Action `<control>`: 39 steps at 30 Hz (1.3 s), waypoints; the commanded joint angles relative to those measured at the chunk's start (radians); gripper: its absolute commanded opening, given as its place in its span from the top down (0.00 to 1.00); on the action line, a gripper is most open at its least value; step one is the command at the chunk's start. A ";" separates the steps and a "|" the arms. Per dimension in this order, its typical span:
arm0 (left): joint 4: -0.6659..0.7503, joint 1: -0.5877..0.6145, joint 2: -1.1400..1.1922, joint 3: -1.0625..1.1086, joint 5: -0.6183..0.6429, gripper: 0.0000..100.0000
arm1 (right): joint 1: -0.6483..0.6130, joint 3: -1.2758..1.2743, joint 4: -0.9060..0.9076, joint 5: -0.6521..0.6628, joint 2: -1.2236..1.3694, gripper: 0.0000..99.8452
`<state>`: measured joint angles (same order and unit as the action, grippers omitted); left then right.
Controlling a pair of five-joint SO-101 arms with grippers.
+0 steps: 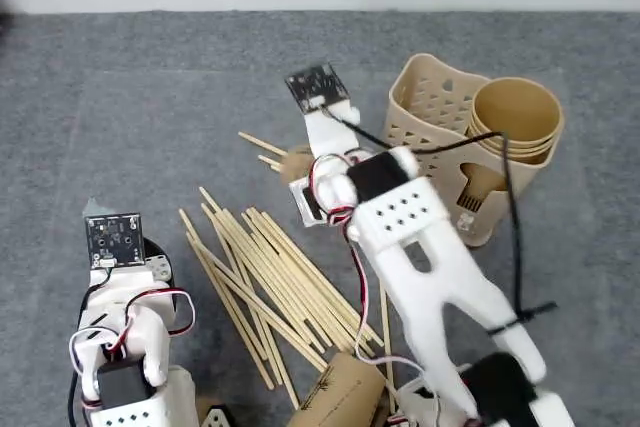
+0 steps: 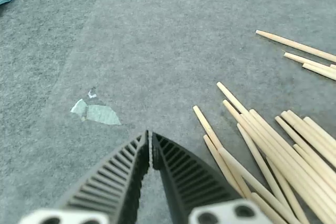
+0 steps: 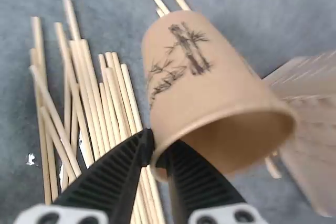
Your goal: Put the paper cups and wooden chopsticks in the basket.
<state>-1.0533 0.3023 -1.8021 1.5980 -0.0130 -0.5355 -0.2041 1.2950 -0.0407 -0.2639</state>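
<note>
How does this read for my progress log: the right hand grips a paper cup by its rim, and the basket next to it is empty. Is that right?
Not quite. The basket is not empty: the high view shows a stack of paper cups already standing in it. The rest holds: the right hand grips a paper cup by its rim.

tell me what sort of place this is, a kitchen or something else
Likely a robot lab or test bench, not a kitchen: a grey mat serves as the work surface, the right gripper holds a paper cup, and chopsticks and a basket are set out like practice props.
</note>
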 commanded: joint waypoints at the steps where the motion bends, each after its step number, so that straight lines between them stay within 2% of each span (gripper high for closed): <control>1: 0.025 0.002 -0.015 -0.036 -0.011 0.98 | -0.005 0.190 0.139 0.087 -0.097 0.99; 4: 0.025 0.002 -0.015 -0.036 -0.011 0.98 | 0.001 0.353 0.269 0.176 -0.105 0.99; 8: 0.025 0.002 -0.015 -0.036 -0.011 0.98 | 0.070 0.580 0.401 0.302 -0.104 0.99; 13: 0.032 0.002 -0.015 -0.028 -0.012 0.98 | 0.236 0.746 0.493 0.506 -0.104 0.99; 18: 0.084 0.002 -0.015 0.001 -0.012 0.98 | 0.453 0.802 0.493 0.686 -0.105 0.99; 23: 0.084 0.002 -0.015 0.001 -0.012 0.98 | 0.610 0.821 0.493 0.848 -0.116 0.99; 31: 0.086 0.002 -0.015 0.001 -0.012 0.98 | 0.743 0.822 0.495 1.039 -0.113 0.99; 39: 0.086 0.002 -0.015 0.001 -0.012 0.98 | 0.774 0.816 0.501 1.082 -0.110 0.99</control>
<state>-0.9920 0.3007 -1.8021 1.6072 -0.0130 0.2271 0.5815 1.7553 1.0288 -0.3268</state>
